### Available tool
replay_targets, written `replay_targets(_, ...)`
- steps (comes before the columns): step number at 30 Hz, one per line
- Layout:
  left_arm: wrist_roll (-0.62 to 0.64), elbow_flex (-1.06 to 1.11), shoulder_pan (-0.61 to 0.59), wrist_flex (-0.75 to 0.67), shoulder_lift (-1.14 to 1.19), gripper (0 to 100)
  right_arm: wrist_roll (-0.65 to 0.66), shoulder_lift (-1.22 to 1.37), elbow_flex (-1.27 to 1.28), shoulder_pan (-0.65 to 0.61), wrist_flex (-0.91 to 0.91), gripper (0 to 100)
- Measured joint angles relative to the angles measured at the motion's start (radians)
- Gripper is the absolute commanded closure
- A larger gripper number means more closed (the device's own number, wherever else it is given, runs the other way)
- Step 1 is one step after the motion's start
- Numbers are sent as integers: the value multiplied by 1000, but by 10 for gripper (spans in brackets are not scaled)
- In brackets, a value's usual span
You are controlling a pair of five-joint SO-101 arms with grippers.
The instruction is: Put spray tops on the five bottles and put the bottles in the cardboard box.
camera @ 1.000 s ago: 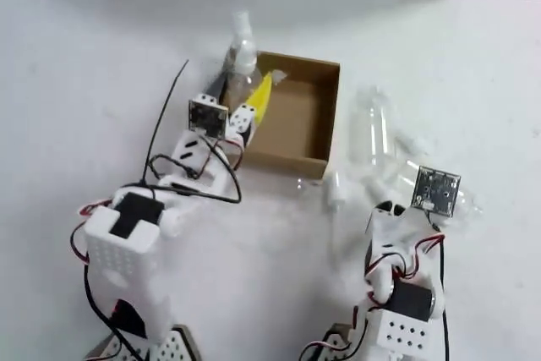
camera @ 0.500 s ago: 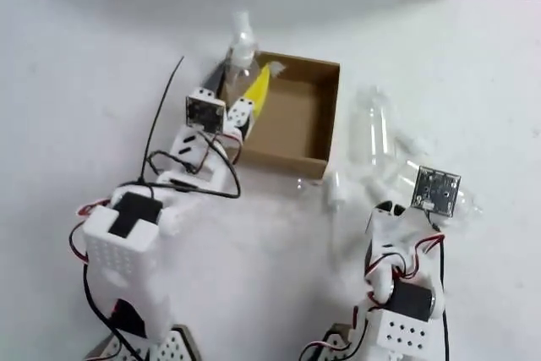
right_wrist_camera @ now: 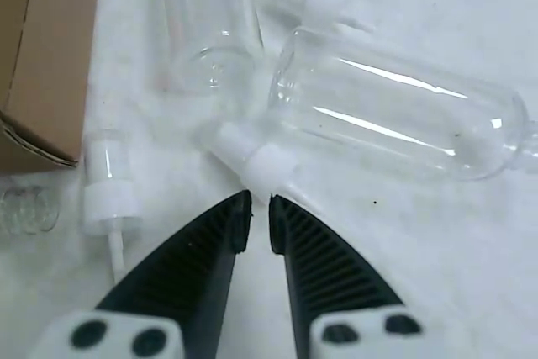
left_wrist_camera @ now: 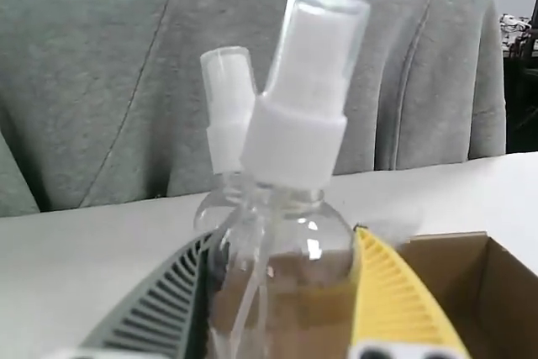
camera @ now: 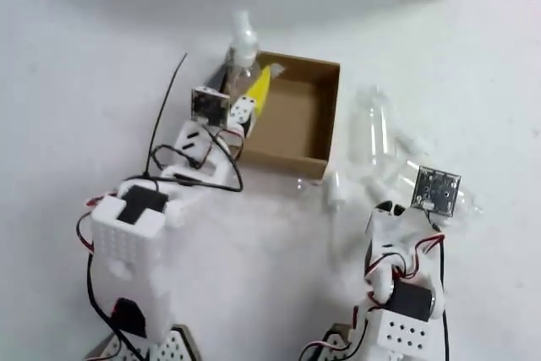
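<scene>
Two clear plastic bottles with white spray tops sit at the far-left corner of the brown cardboard box point(camera: 297, 63). Your left gripper point(camera: 243, 90) is clamped on the nearer bottle point(left_wrist_camera: 286, 208); the other capped bottle point(left_wrist_camera: 227, 115) is just behind it. Carry the held one rightward past the box wall, lower it upright onto the floor, then release, so it neither tips nor knocks its neighbour. Your right gripper point(right_wrist_camera: 259, 224), jaws almost together on nothing, hovers over a loose white spray top point(right_wrist_camera: 252, 157) beside uncapped clear bottles point(right_wrist_camera: 395, 115) lying right of the box.
</scene>
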Motion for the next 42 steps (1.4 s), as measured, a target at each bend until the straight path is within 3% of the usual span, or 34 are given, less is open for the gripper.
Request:
replay_targets(10,0,0,0,78,0,967,0,0,0,0,0,984)
replay_targets(17,0,0,0,80,0,807,0,0,0,0,0,984)
replay_targets(42,0,-2,0,114,0,769,0,0,0,0,0,984)
